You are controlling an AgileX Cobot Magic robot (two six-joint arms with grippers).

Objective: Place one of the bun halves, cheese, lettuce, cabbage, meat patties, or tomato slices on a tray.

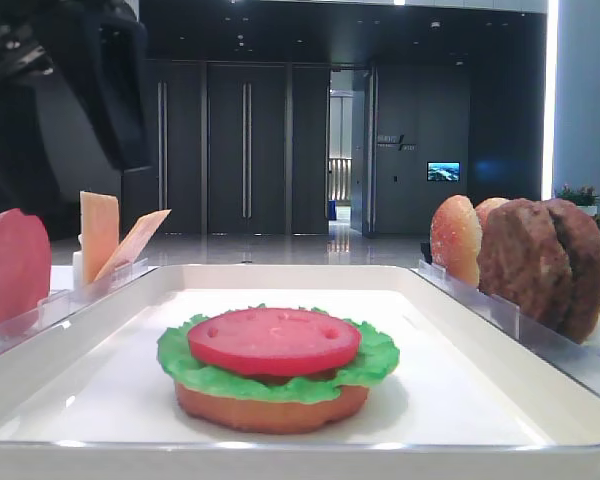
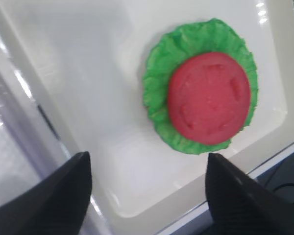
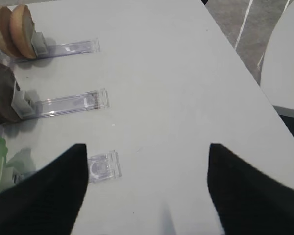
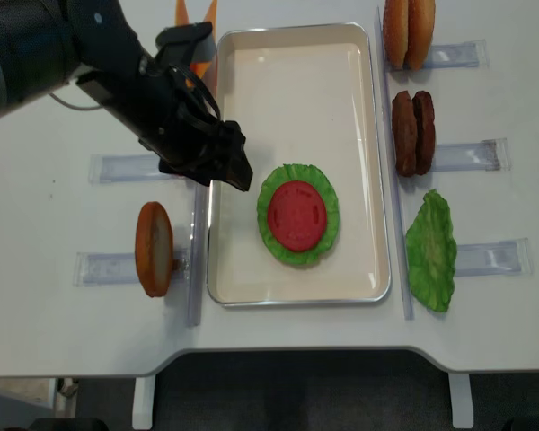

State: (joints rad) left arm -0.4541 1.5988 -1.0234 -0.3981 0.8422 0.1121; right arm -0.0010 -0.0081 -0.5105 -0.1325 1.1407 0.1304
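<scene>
On the white tray (image 4: 296, 81) lies a stack: a flat bun half (image 1: 270, 410), the ruffled lettuce (image 1: 375, 360) on it, and a tomato slice (image 1: 275, 340) on top. From above, the tomato slice (image 4: 297, 215) sits centred on the lettuce (image 4: 274, 235). My left gripper (image 4: 229, 169) hovers open and empty over the tray's left rim, left of the stack (image 2: 208, 98). Its fingertips (image 2: 71, 188) frame bare tray floor (image 2: 88, 73). My right gripper (image 3: 147, 186) is open over bare table, holding nothing.
Clear holders flank the tray. On the left stand cheese slices (image 1: 100, 232) and a second tomato slice (image 1: 15, 265). On the right stand domed bun halves (image 4: 409, 31), meat patties (image 4: 413, 133) and a green leaf (image 4: 431, 250). The left arm (image 4: 117, 72) crosses the table's left side.
</scene>
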